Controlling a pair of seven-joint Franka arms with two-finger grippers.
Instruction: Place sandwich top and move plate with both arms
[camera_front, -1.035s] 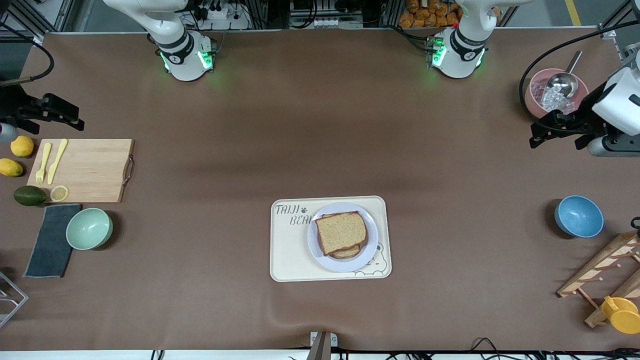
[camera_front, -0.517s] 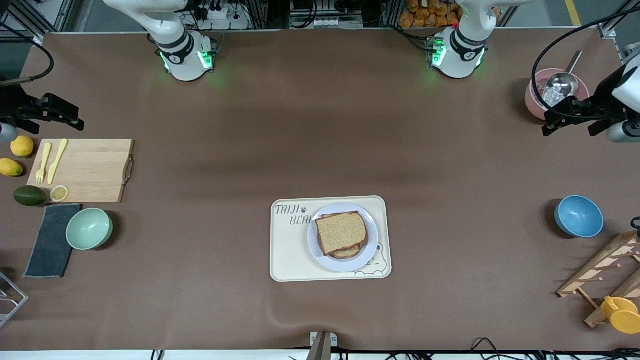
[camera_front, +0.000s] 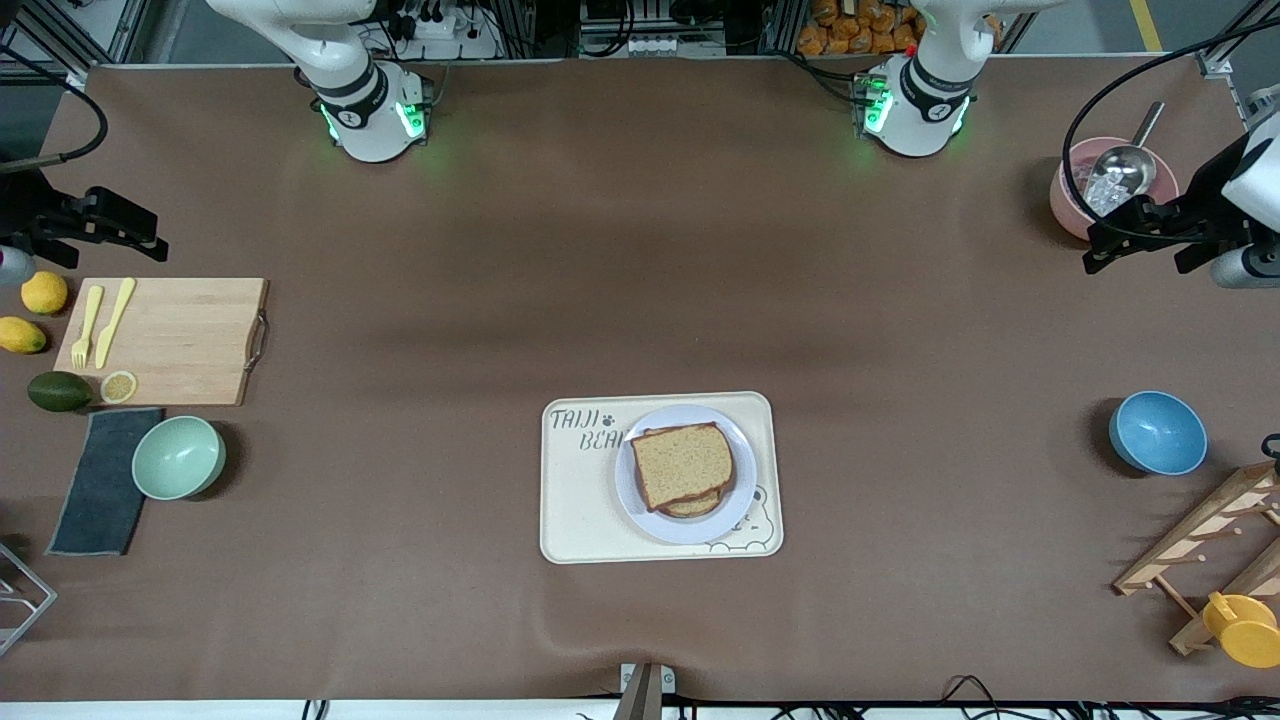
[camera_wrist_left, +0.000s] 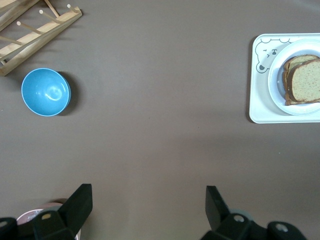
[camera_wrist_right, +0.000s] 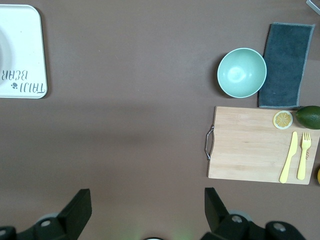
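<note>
Since the sandwich top (camera_front: 683, 464) already lies on the plate (camera_front: 740, 512), both released pincers, left pincer (camera_front: 1140, 238) and right pincer (camera_front: 105, 228), should descend evenly at facing rims.

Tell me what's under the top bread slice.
Under the top slice another bread slice's edge peeks out, on the plate. Any filling between them is covered.

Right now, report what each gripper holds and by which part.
Nothing is held. The left gripper hangs open by the pink bowl; the right gripper hangs open above the cutting board.
</note>
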